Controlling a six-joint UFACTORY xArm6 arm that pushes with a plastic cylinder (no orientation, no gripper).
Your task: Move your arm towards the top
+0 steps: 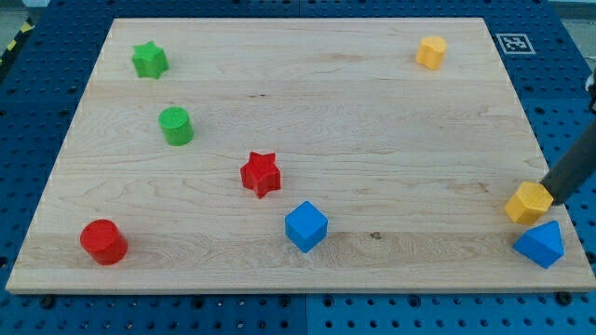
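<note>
My dark rod comes in from the view's right edge and slants down; my tip (548, 197) rests against the upper right side of a yellow hexagonal block (528, 203) near the board's right edge. A blue triangular block (540, 246) lies just below that yellow block. A blue cube (305, 226) and a red star (261, 174) sit near the middle bottom. A red cylinder (103, 242) is at the bottom left. A green cylinder (175, 126) and a green star (149, 60) are at the left. A yellow heart-shaped block (431, 52) is at the top right.
The blocks lie on a light wooden board (372, 121) set on a blue pegboard surface (28, 121). A white marker tag (513, 43) sits off the board's top right corner.
</note>
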